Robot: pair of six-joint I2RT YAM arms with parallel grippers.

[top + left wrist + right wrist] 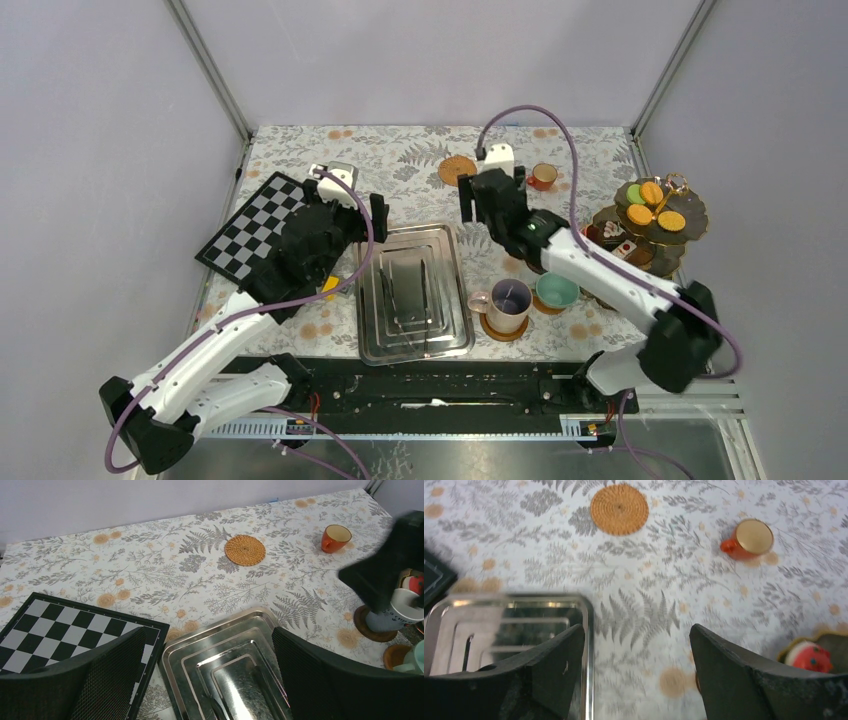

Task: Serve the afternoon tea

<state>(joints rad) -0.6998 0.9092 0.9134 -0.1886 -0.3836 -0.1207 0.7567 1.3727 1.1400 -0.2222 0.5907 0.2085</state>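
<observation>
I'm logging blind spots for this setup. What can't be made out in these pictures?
Top view: yellow thing near the checkered board, mostly under the left arm; unidentifiable.
Top view: pastries on the stand's lower tiers, too small and partly covered.
Left wrist view: grey mug half behind the right arm; teal mug cut by the edge.
Right wrist view: tray blurred.
</observation>
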